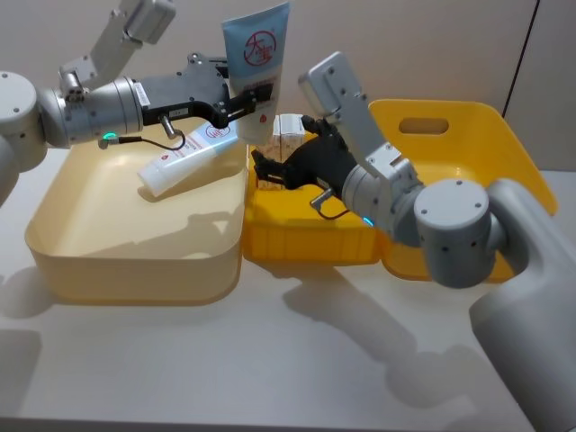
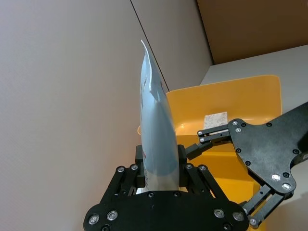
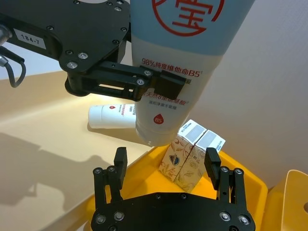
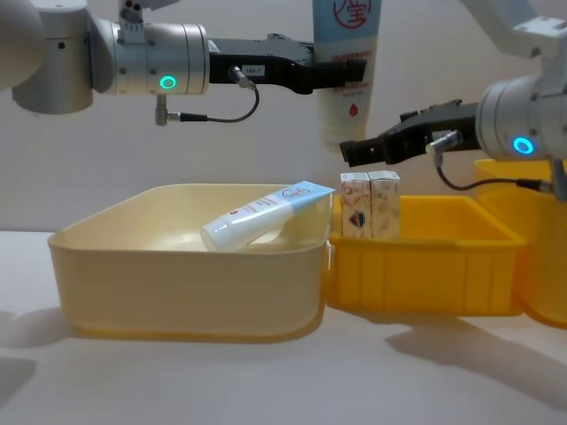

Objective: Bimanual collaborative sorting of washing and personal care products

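The held tube (image 1: 256,63) is smooth, pliable-looking plastic with a faint sheen and a printed face, and the lying tube (image 1: 184,162) looks the same. The cartons (image 1: 288,133) are matt printed card with crisp folds. The cream bin (image 1: 135,256) and the yellow bins (image 1: 306,243) are smooth moulded plastic with a soft gloss. The left gripper (image 2: 161,168) and right gripper (image 1: 259,167) are flat black matt plates, metal by the look. The arm shells (image 1: 450,220) are satin grey. The table (image 1: 270,360) is matt white.
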You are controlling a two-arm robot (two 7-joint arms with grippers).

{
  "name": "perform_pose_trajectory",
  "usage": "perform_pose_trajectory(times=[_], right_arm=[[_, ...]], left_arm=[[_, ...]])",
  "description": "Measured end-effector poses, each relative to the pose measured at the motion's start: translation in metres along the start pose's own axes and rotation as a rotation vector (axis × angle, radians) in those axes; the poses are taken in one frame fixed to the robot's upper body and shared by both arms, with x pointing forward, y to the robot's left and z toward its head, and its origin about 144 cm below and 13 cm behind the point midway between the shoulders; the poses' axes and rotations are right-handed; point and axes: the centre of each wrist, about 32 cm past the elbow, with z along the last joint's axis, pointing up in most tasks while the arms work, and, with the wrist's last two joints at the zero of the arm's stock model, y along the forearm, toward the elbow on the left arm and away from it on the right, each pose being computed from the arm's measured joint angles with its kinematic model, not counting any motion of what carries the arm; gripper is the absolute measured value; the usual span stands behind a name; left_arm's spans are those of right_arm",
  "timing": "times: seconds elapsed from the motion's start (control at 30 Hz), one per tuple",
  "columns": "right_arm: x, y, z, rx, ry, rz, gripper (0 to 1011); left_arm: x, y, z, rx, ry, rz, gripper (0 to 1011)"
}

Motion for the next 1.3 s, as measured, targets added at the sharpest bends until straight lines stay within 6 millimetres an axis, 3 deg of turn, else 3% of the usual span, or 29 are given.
perform_pose_trajectory(times=[0.6,1.3], right_arm=[[-0.019,0.014,-0.014,0.044,0.012,-0.099,1001],[-0.025,0.032,-0.002,0.097,0.015,-0.089,1001]], left_arm=[[0.000,0.000,0.000,0.000,0.000,0.000,351],[0.000,0.000,0.000,0.000,0.000,0.000,352]])
